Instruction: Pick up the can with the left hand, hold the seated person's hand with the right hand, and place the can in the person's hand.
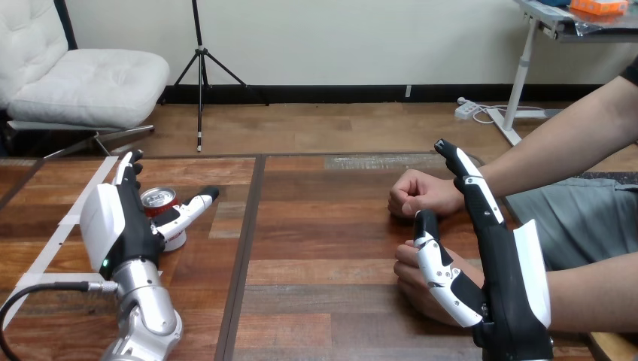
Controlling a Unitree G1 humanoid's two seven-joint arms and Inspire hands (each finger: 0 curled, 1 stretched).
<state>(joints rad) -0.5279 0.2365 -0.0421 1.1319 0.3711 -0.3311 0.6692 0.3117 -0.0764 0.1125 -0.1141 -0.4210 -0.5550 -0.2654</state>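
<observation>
Two robot hands were at work, and the coming move turned on the one at the frame's left. The can (158, 200) stood upright on the table (316, 248) in the left-centre of the frame, its long axis vertical and its silver top facing up. It sat just right of the left hand (120, 226), in the gap between the fingers and the thumb. That hand was spread wide, fingers pointing toward the top of the frame. Its thumb (188, 209) reached rightward across the can's near side, and nothing had yet closed on the can. To my eye the can rested on the wood, not yet lifted, and the left hand was by far the nearer one. At lower right the right hand (511, 293) was also unclenched, fingers running straight up the frame. Its thumb lay over the person's lower hand (410, 282), and I could not tell whether it truly gripped. The person's other hand (417, 194) rested as a fist just above, well apart from the can.
</observation>
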